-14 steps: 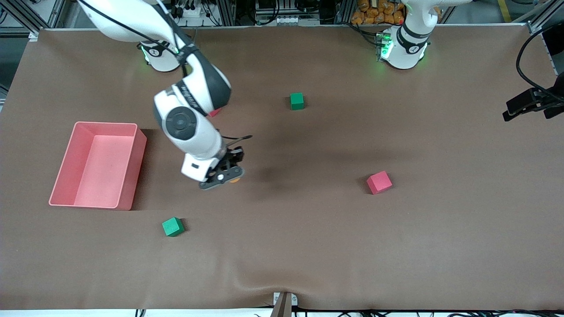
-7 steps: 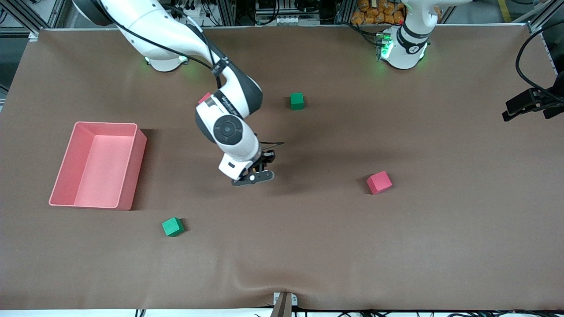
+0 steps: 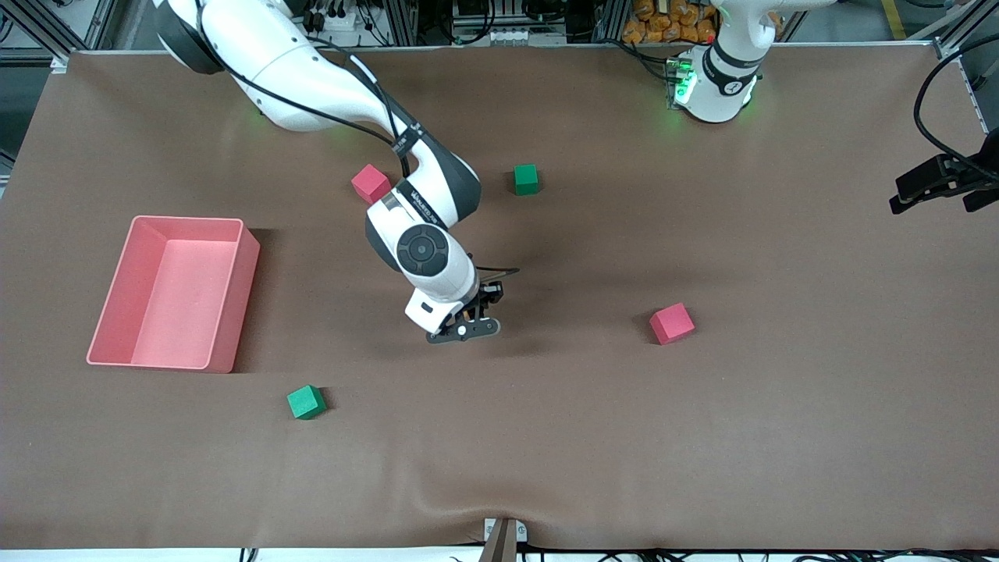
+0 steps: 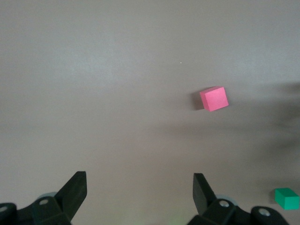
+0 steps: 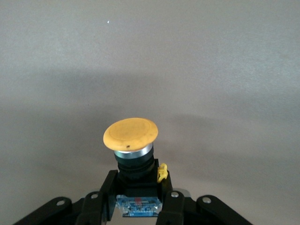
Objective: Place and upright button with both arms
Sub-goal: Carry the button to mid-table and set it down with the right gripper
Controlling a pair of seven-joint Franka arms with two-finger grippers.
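A: While the right arm reaches out over the middle of the brown counter (image 3: 546, 437) in the front view, where does its hand sit?

B: The right hand (image 3: 465, 326) hangs low over bare counter, between the pink bin (image 3: 234, 312) and the nearer red cube (image 3: 671, 323). The button is hidden under the wrist from here.

A: And the other things?

B: 2 red cubes and 2 green ones. The second red cube (image 3: 370, 183) lies beside the right arm's forearm, farther from the camera. 1 green cube (image 3: 526, 179) lies near it toward the left arm's end; the other green cube (image 3: 306, 402) lies nearer the camera than the bin. The left arm waits, its hand (image 3: 936, 186) held at its own end of the counter.

A: The left wrist view?

B: The left hand (image 4: 138, 197) has its 2 fingers spread wide with nothing between them. A red cube (image 4: 214, 98) and a green cube (image 4: 287, 198) lie on the counter below.

A: The right wrist view?

B: The right hand (image 5: 137, 201) grips the button (image 5: 131, 140) by its black body, fingers closed on both sides. The orange cap points away from the wrist, above bare counter.
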